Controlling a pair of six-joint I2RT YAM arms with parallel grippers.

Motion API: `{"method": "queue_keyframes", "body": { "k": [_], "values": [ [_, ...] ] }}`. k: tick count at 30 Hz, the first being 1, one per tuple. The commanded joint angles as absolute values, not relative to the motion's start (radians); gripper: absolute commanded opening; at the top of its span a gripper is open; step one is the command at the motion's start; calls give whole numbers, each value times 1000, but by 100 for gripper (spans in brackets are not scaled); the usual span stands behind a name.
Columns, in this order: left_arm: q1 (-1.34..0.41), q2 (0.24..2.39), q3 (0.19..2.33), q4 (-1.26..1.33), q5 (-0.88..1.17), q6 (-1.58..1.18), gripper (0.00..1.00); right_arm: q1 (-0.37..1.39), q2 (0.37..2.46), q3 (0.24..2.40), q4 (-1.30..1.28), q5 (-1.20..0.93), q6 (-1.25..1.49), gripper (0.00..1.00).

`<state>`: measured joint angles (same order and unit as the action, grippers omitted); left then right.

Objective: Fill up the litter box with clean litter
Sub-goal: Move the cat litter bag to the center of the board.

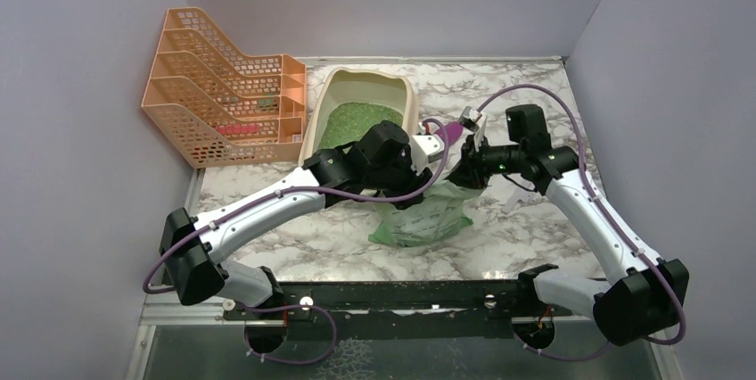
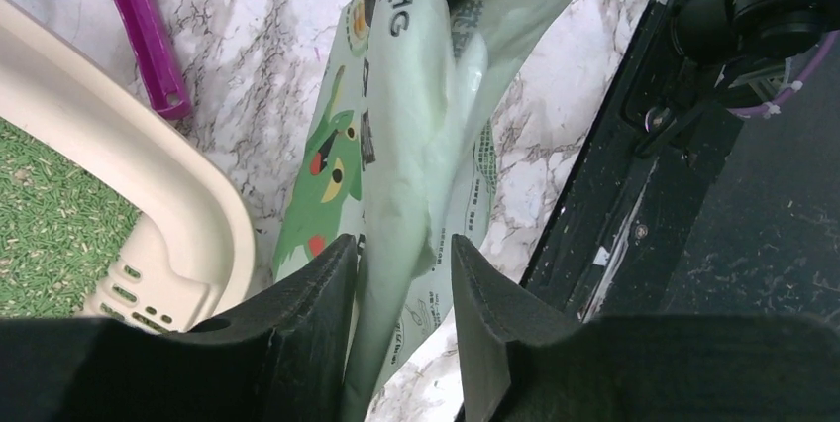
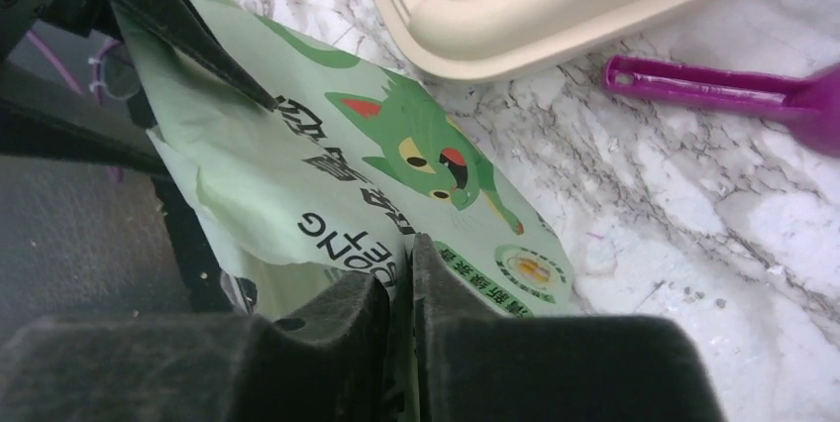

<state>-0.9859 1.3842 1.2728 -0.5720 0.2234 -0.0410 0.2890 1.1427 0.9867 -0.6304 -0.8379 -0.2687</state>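
Already a good part of the task appears to be done: the floor of the litter box is covered by a bed of clean litter, and green granules are seen right up to its walls, though how deep the bed lies cannot be told. The bag is held up between the two sets of fingers, with its lower end resting on the table below them. It looks slack and creased, and whether granules remain inside cannot be made out. A fold of the bag lies loose between the fingers of the left gripper, which stand somewhat apart with the film bunched in the gap. A thin edge of the same bag is pinched by the right gripper, whose fingers are drawn almost together on it. The litter box is found just beside the left fingers, its slotted lip nearest them, and ahead of the right fingers, beyond the bag. What is left is judged to be little: any remainder would have to be tipped out over the rim and the bag set aside. By count, one litter box, one bag, one magenta scoop lying on the table ahead of the right fingers, one orange file rack well beyond both sets of fingers, and two grippers are seen.
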Motion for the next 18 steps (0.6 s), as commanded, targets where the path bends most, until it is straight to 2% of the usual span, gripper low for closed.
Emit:
{"method": "queue_keyframes", "body": {
  "k": [1, 5, 10, 12, 18],
  "values": [
    [-985, 1402, 1320, -571, 231, -29, 44, 298, 1132, 986, -543, -629, -176, 2],
    [-979, 1420, 1355, -565, 182, -14, 57, 298, 1070, 1005, -394, -284, -27, 1],
    [-912, 1443, 1434, -528, 179, -20, 74, 296, 1025, 1035, -296, 11, 52, 1],
    [-873, 1446, 1456, -471, 178, -36, 78, 296, 1025, 1045, -261, 106, 87, 1],
    [-793, 1519, 1597, -398, 204, -100, 78, 296, 1091, 1107, -170, 146, 184, 1]
  ]
}}
